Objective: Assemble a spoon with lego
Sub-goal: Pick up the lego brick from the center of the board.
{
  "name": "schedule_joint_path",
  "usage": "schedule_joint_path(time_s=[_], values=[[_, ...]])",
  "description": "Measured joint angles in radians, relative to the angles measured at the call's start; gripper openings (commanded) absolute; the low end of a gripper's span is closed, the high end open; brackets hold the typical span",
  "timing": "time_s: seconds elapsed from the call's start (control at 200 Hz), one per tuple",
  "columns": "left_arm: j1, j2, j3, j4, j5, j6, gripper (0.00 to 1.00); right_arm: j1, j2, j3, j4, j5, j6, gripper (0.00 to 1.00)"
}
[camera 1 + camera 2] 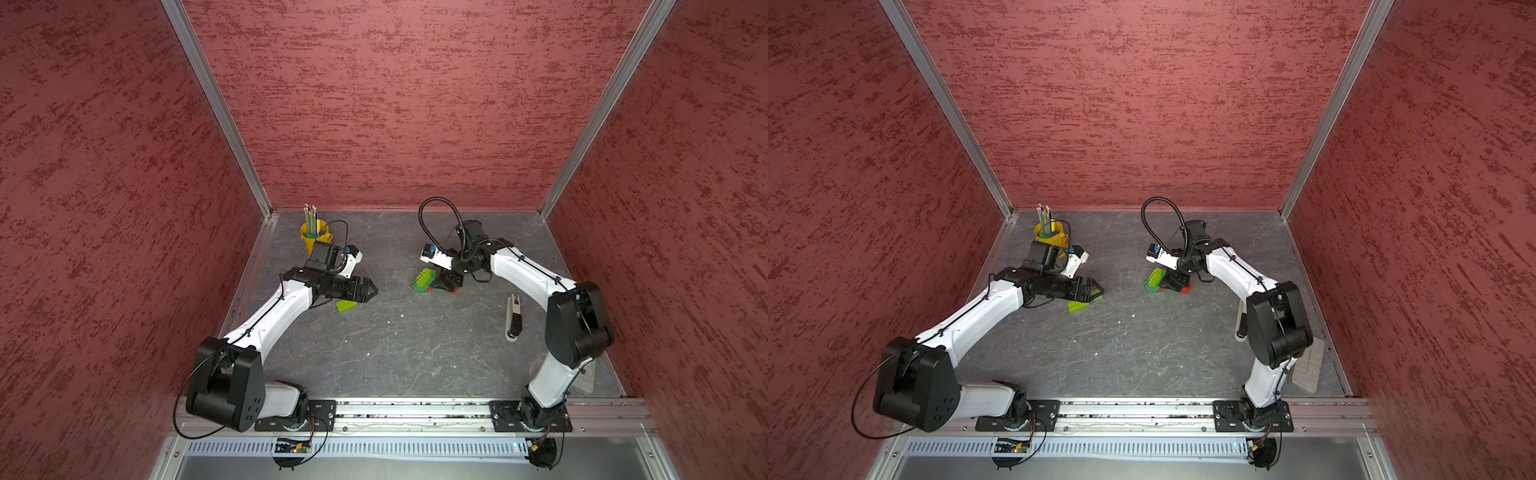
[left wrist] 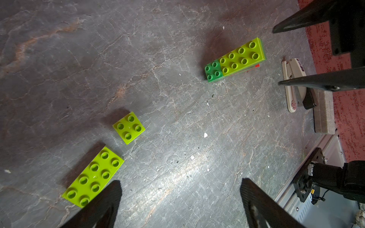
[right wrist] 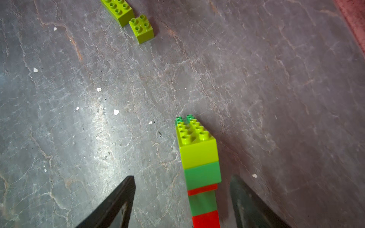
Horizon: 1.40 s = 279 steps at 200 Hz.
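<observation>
Left gripper (image 2: 180, 185): jaws stood wide, near yellow bucket (image 1: 308, 243).
Right gripper (image 3: 182, 178): jaws apart astride handle, not touching.
Spoon (image 3: 199, 158): lay flat, well right of bucket; likely light, rigid, joints separable; take handle sides.
Oblong lime brick (image 2: 92, 176), square lime brick (image 2: 128, 128): loose near bucket.

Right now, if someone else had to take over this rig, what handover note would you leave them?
Left gripper: open, empty, hovering by the loose bricks.
Right gripper: fingers open either side of the spoon, at its handle, not yet gripping.
Done: red-and-green handle joined to dark green and lime head rows.
Loose on the table: lime oblong brick and lime square brick, apart.
To do: probably add both lime bricks to the head.
</observation>
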Motion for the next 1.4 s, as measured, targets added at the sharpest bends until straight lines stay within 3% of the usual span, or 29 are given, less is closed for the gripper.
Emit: schedule_joint_path(time_s=[0.326,0.671,0.887,0.997,1.222,1.398], values=[[0.005,0.032,0.000,-0.001,-0.003,0.004,0.95,0.027,0.113,0.085,-0.008,0.021,-0.014,0.66],[0.006,0.044,0.003,-0.011,-0.010,0.005,0.95,0.037,0.153,0.085,-0.026,0.041,-0.039,0.35],[0.006,0.044,0.003,-0.013,-0.023,0.008,0.95,0.040,0.153,0.085,-0.029,0.040,-0.037,0.21],[0.006,0.044,0.003,-0.016,-0.023,0.009,0.95,0.040,0.143,0.076,-0.006,0.028,-0.015,0.20],[0.005,0.044,0.020,-0.035,-0.029,0.011,0.95,0.021,-0.062,-0.155,0.279,-0.113,0.131,0.20],[0.005,0.043,0.030,-0.044,-0.031,0.011,0.95,0.011,-0.208,-0.419,0.761,-0.212,0.358,0.19]])
